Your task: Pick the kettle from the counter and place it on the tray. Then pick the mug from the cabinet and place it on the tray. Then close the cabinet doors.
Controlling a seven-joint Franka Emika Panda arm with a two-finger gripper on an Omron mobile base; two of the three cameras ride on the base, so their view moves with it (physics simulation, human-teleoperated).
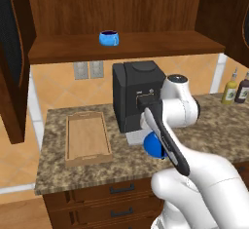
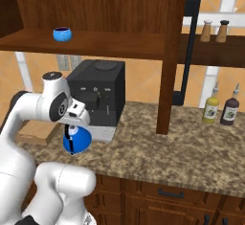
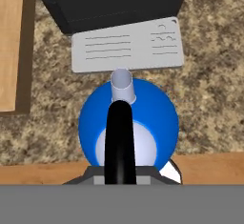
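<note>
My gripper (image 2: 72, 129) is shut on the black arched handle of the blue kettle (image 2: 76, 141). The kettle (image 1: 152, 145) hangs over the front part of the granite counter (image 1: 209, 125), just ahead of the coffee machine. Seen from the hand, the kettle (image 3: 128, 123) is directly below, spout towards the machine, and its handle hides the fingertips. The light-wood tray (image 1: 87, 161) lies on the counter to the left, with nothing in it. The small blue mug (image 1: 109, 38) stands on the shelf of the open cabinet (image 1: 146, 45); the mug (image 2: 62, 33) sits left of centre.
A black coffee machine (image 1: 138, 96) stands behind the kettle, its grey drip plate (image 3: 127, 44) close to the spout. Two bottles (image 2: 220, 109) stand on the counter at the right. The cabinet doors (image 1: 10, 52) hang open at both sides. Shakers (image 2: 214, 31) sit on a side shelf.
</note>
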